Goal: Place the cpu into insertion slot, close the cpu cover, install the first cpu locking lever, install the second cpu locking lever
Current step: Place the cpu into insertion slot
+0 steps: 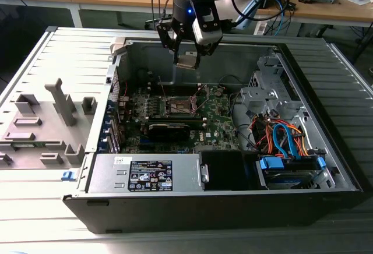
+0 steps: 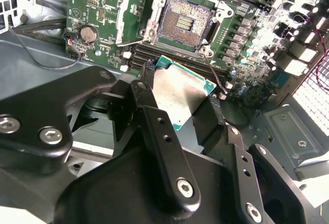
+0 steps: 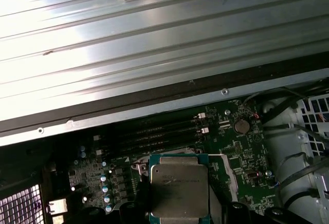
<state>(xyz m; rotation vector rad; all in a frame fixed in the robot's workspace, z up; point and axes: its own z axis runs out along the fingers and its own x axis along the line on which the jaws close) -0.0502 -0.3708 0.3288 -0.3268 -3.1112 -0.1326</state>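
Note:
My gripper (image 1: 187,56) hangs over the open computer case, shut on the cpu (image 1: 187,62), a small flat square chip with a silver top and a green edge. In both wrist views the cpu (image 2: 180,93) (image 3: 179,188) sits between the black fingers (image 2: 149,100), well above the motherboard. The insertion slot (image 2: 185,21) lies bare below, its brownish-gold contact field showing inside a silver rim; in the exterior view the insertion slot (image 1: 178,106) is at the board's middle. The cpu cover (image 2: 128,16), a silver frame, stands swung open beside the slot.
A long black card (image 1: 169,129) lies just in front of the socket. A power supply (image 1: 145,175) and a drive bay with blue and orange cables (image 1: 285,140) fill the case front. A grey fixture plate (image 1: 46,126) lies at the exterior view's left. A coin battery (image 2: 88,33) sits on the board.

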